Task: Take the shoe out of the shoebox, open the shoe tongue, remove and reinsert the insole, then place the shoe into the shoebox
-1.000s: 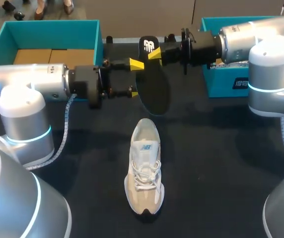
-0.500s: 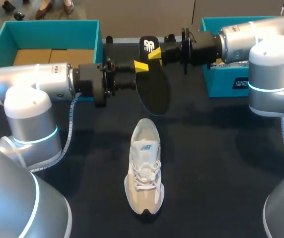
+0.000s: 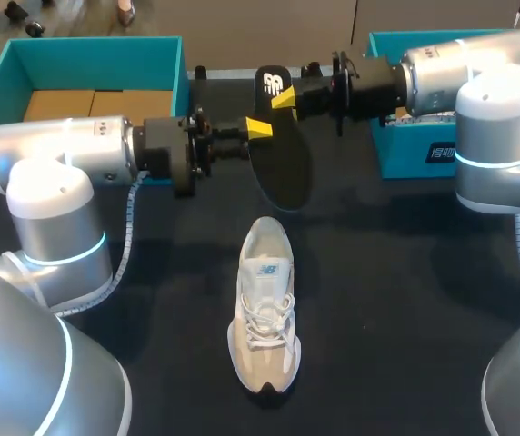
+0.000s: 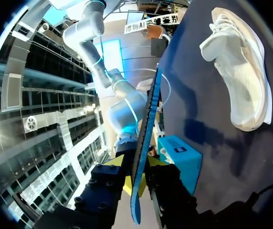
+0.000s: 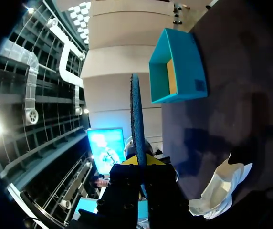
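A dark insole [image 3: 283, 173] with a white mark at its heel end is held flat above the table [image 3: 405, 300], clamped near that end by the right gripper [image 3: 283, 98] while the left gripper closes on its side edge. Its long axis runs from far to near, its toe end pointed towards the white-and-grey shoe [image 3: 265, 309]. The shoe is laid lengthwise, toe nearest the robot, with bare table all round, and the left box [image 3: 87, 44] and right box [image 3: 405, 154] are set well apart at the far corners.
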